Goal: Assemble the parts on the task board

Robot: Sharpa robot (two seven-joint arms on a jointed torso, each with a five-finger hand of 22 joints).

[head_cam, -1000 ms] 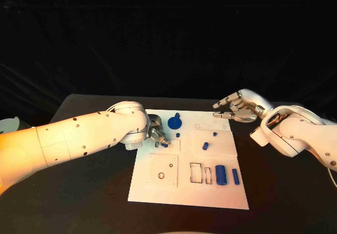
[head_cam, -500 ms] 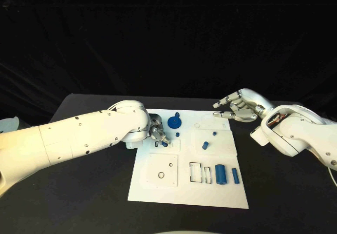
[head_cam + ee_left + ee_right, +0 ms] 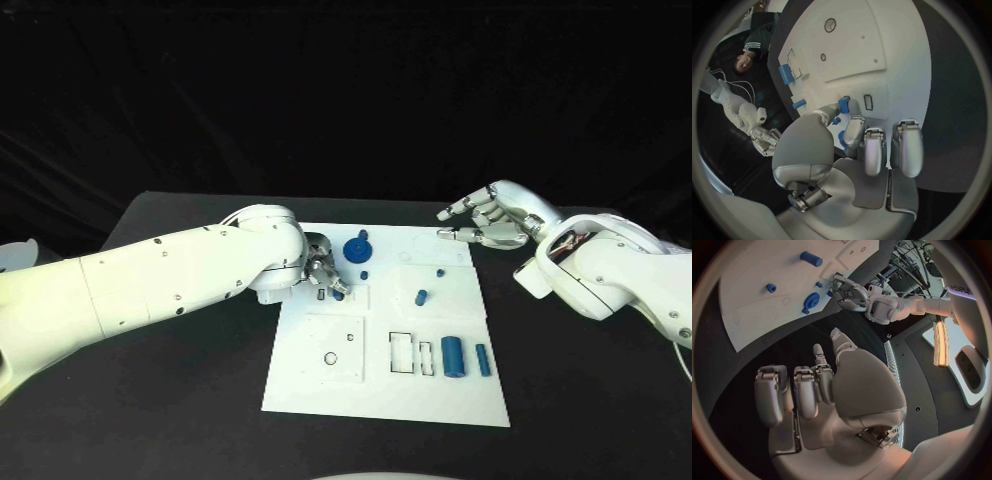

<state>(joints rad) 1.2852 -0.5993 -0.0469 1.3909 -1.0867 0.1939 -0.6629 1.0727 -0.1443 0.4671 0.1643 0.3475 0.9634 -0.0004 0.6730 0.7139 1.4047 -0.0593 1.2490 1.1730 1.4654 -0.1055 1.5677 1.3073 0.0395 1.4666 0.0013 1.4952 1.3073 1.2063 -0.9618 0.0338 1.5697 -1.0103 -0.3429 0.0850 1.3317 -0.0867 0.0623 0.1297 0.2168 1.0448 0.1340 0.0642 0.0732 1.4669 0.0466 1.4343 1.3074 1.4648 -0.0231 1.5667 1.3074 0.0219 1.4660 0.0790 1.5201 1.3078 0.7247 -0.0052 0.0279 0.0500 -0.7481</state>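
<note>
Now the left hand pinches a small blue peg over the flat white board; beyond its far corner, the right hand hovers, fingers loosely spread.

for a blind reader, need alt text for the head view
The left hand holds a small blue part over the white task board, while the right hand hovers open at its far corner. More blue parts lie on it.

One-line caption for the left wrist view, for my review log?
Left hand pinches a small blue part at the white task board.
</note>
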